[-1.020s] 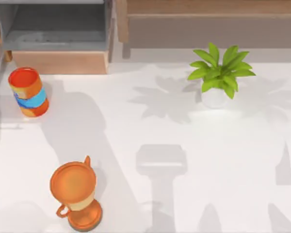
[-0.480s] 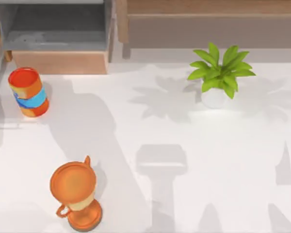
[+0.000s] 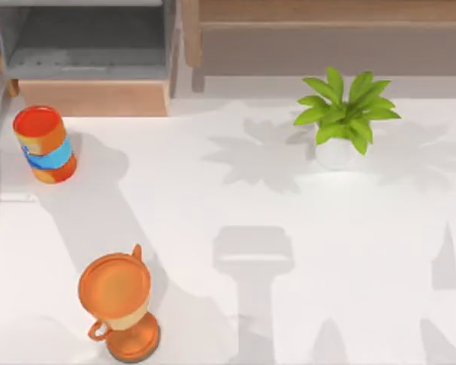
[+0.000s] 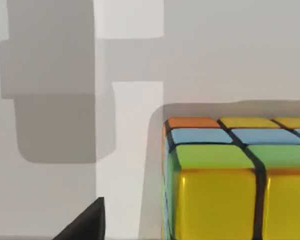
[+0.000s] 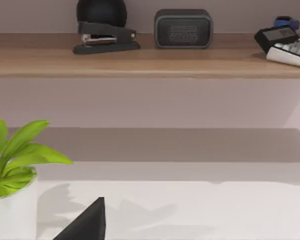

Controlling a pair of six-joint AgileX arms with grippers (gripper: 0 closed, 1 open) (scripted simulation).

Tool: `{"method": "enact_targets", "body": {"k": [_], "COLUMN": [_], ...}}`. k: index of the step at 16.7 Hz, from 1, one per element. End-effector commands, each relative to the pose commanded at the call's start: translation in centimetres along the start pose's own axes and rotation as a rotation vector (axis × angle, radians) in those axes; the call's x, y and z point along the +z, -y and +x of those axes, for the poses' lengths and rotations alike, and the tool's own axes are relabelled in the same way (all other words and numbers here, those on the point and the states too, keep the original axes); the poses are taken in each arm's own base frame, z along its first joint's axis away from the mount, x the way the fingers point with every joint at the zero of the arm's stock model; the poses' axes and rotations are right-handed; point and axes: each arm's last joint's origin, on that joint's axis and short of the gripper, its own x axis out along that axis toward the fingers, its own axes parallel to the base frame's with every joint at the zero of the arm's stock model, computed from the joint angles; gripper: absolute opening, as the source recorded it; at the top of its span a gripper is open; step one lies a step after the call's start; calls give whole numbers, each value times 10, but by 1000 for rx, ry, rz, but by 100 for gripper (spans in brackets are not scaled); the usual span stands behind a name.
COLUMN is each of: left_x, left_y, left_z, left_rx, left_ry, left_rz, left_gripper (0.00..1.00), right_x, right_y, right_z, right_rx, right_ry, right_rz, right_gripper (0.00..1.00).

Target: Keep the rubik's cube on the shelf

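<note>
Rubik's cube [image 4: 225, 175] resting on the white table [image 4: 130, 140], close before the left wrist camera — rigid, light, smooth-faced, best pinched across opposite flat sides — finger state of both grippers indeterminable.

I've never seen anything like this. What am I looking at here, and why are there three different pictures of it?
This is a simulated two-armed robot at a white table. One camera looks down from above; the other two ride on the arms' wrists.

From above you see an orange-and-blue can at the left, an orange trophy cup near the front, a potted plant at the right, and at the back a grey-lined open box beside a long wooden shelf.

The left wrist camera looks closely at a rubik's cube, which the robot is meant to put on that shelf. Whether the cube is held, I cannot tell.

The right wrist camera faces the shelf, which already carries a stapler, a small speaker and a calculator.
</note>
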Motion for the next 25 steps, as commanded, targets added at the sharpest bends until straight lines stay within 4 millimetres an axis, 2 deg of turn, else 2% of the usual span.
{"method": "enact_targets", "body": {"k": [3,16,25], "left_x": [0,0,0], "left_y": [0,0,-1], "left_z": [0,0,-1], "left_rx": [0,0,1], "left_ry": [0,0,1], "left_rz": [0,0,0], "left_gripper": [100,2,0], "right_x": [0,0,0], "right_y": [0,0,0], "right_z": [0,0,0], "right_rx": [0,0,0], "right_ry": [0,0,0], "right_rz": [0,0,0], "right_gripper": [100,100,100]}}
